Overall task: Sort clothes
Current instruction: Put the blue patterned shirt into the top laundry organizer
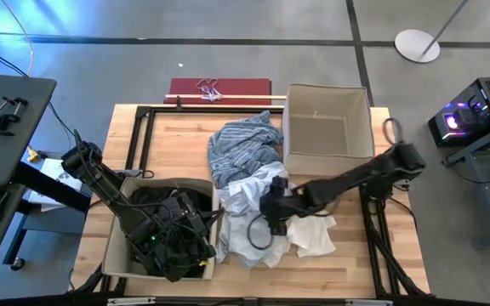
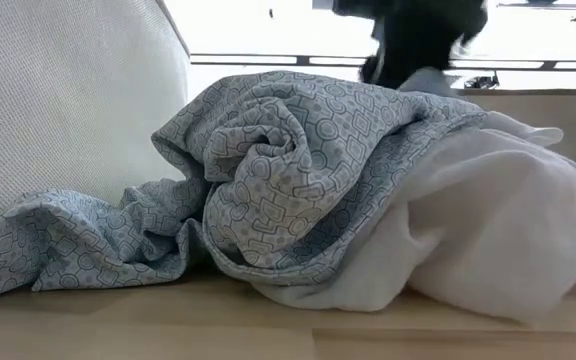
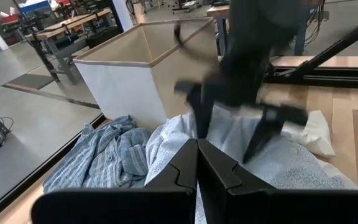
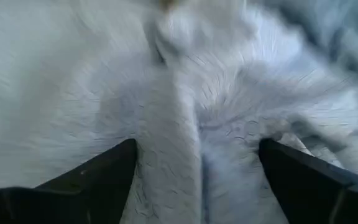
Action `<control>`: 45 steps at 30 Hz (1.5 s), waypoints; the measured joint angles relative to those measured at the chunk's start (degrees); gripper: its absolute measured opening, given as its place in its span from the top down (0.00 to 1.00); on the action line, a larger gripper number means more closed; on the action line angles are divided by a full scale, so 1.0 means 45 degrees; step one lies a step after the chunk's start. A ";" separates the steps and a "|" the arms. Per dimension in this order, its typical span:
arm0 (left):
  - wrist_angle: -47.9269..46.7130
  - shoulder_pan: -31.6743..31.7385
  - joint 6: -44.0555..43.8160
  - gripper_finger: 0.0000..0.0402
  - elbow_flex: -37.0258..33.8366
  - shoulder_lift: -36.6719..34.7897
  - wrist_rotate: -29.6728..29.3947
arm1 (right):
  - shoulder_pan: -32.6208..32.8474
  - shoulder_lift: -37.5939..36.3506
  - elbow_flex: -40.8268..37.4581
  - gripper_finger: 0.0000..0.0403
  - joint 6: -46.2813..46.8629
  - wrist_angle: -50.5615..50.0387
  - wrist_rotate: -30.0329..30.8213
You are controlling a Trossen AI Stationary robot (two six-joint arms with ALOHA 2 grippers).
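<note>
A pile of clothes lies mid-table: a light blue striped shirt (image 1: 245, 149), a pale patterned cloth (image 1: 238, 217) and a white piece (image 1: 313, 236). Dark garments (image 1: 156, 204) fill the beige box (image 1: 113, 251) at the near left. My right gripper (image 1: 272, 208) is open over the pale patterned cloth (image 3: 303, 174), its fingers on either side of a raised fold. My left gripper (image 3: 197, 158) is shut and empty above the left box's right rim, facing the pile. My right gripper comes from above, pointing down, with its open fingers (image 3: 253, 146) still above the pale patterned cloth. A raised fold (image 4: 173, 143) of that cloth stands between the two fingers. The cloth lies slack on the pile, resting on the table.
An empty beige box (image 1: 326, 127) stands at the far right, right behind the pile. A red flat thing (image 1: 219, 87) lies at the table's far edge. A black frame (image 1: 143, 110) runs along the table's edges. In the low view the left box's wall (image 2: 68, 110) adjoins the cloth.
</note>
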 joint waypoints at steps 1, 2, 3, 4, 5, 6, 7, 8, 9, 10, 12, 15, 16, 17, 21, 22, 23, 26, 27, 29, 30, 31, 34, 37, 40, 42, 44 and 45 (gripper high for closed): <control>0.0000 0.0000 0.0000 1.00 0.0002 0.0000 0.0000 | -0.0091 0.0437 0.0005 0.18 0.0012 -0.0036 -0.0322; -0.0001 0.0000 0.0000 1.00 0.0002 0.0000 0.0000 | -0.0150 0.0858 0.0005 0.19 -0.0096 -0.0036 -0.0754; 0.0000 0.0000 0.0000 1.00 0.0002 0.0000 0.0000 | -0.0186 0.1279 0.0010 0.20 -0.0219 0.0025 -0.1170; 0.0000 0.0000 0.0000 1.00 0.0002 0.0000 0.0000 | -0.0217 0.1687 0.0039 0.23 -0.0266 0.0150 -0.1459; 0.0000 0.0000 0.0000 1.00 0.0002 0.0000 0.0000 | -0.0226 0.2047 0.0067 0.26 -0.0272 0.0277 -0.1584; -0.0002 0.0000 0.0000 1.00 0.0002 0.0000 0.0000 | -0.0232 0.2401 0.0097 0.30 -0.0272 0.0410 -0.1618; -0.0001 0.0000 0.0000 1.00 0.0002 0.0000 0.0005 | -0.0234 0.2745 0.0117 0.35 -0.0269 0.0516 -0.1633; 0.0000 0.0000 0.0000 1.00 0.0002 0.0000 0.0010 | -0.0234 0.3025 0.0117 0.40 -0.0255 0.0594 -0.1616; -0.0002 0.0000 0.0000 1.00 0.0002 0.0000 0.0010 | -0.0230 0.3213 0.0122 0.47 -0.0185 0.0712 -0.1581; 0.0000 0.0000 0.0000 1.00 0.0002 0.0000 0.0015 | -0.0230 0.3361 0.0131 0.54 -0.0118 0.0828 -0.1556; -0.0008 0.0000 0.0000 1.00 0.0002 0.0000 0.0019 | -0.0234 0.3476 0.0141 0.68 -0.0093 0.1013 -0.1535; -0.0009 0.0000 0.0000 1.00 0.0002 0.0000 0.0020 | -0.0211 0.3263 0.0075 0.90 -0.0214 0.1173 -0.1389; -0.0024 0.0000 0.0000 1.00 0.0002 0.0000 0.0024 | -0.0183 0.3099 0.0040 0.93 -0.0217 0.1197 -0.1274; -0.0013 0.0000 0.0000 1.00 0.0002 0.0000 0.0037 | -0.0137 0.2838 0.0018 0.93 -0.0209 0.1238 -0.1085; -0.0024 0.0000 -0.0046 1.00 0.0002 0.0000 0.0154 | 0.0061 0.1514 -0.0087 0.90 -0.0045 0.1153 -0.0290; -0.0018 0.0000 -0.0091 1.00 0.0002 0.0000 0.0204 | 0.0138 0.1078 -0.0087 0.90 -0.0020 0.1269 -0.0027; -0.0024 0.0000 -0.0105 1.00 0.0002 0.0000 0.0219 | 0.0229 0.0597 -0.0072 0.90 -0.0011 0.1393 0.0257; -0.0015 0.0000 -0.0107 1.00 0.0002 0.0000 0.0219 | 0.0558 -0.0765 -0.0063 0.93 -0.0015 0.1396 0.1231; -0.0021 0.0000 -0.0107 1.00 0.0002 0.0000 0.0219 | 0.0687 -0.1226 -0.0063 0.93 -0.0012 0.1412 0.1592; -0.0010 0.0000 -0.0107 1.00 0.0002 0.0000 0.0219 | 0.0949 -0.2252 -0.0063 0.93 -0.0048 0.1580 0.2501; -0.0015 0.0000 -0.0107 1.00 0.0002 0.0000 0.0219 | 0.1111 -0.2757 -0.0057 0.93 -0.0097 0.1686 0.3118; -0.0015 0.0000 -0.0107 1.00 0.0002 0.0000 0.0219 | 0.1297 -0.3261 -0.0043 0.93 -0.0249 0.1777 0.3844; -0.0016 -0.0002 -0.0107 1.00 0.0002 0.0000 0.0217 | 0.1848 -0.4655 -0.0039 0.93 -0.0989 0.2219 0.6144; -0.0015 0.0000 -0.0106 1.00 0.0002 0.0000 0.0218 | 0.2334 -0.6031 -0.0037 0.93 -0.2410 0.3282 0.8247; -0.0015 -0.0005 -0.0107 1.00 0.0002 0.0000 0.0214 | 0.2668 -0.7253 -0.0019 0.93 -0.4681 0.5190 0.9881; -0.0015 0.0000 -0.0102 1.00 0.0002 0.0000 0.0214 | 0.2807 -0.7901 -0.0015 0.93 -0.6796 0.7091 1.0567; -0.0016 0.0000 -0.0102 1.00 0.0002 0.0000 0.0214 | 0.2873 -0.8425 -0.0015 0.93 -0.9158 0.9365 1.0790; -0.0015 0.0000 -0.0102 1.00 0.0002 0.0000 0.0214 | 0.2879 -0.8647 -0.0015 0.93 -1.0328 1.0561 1.0744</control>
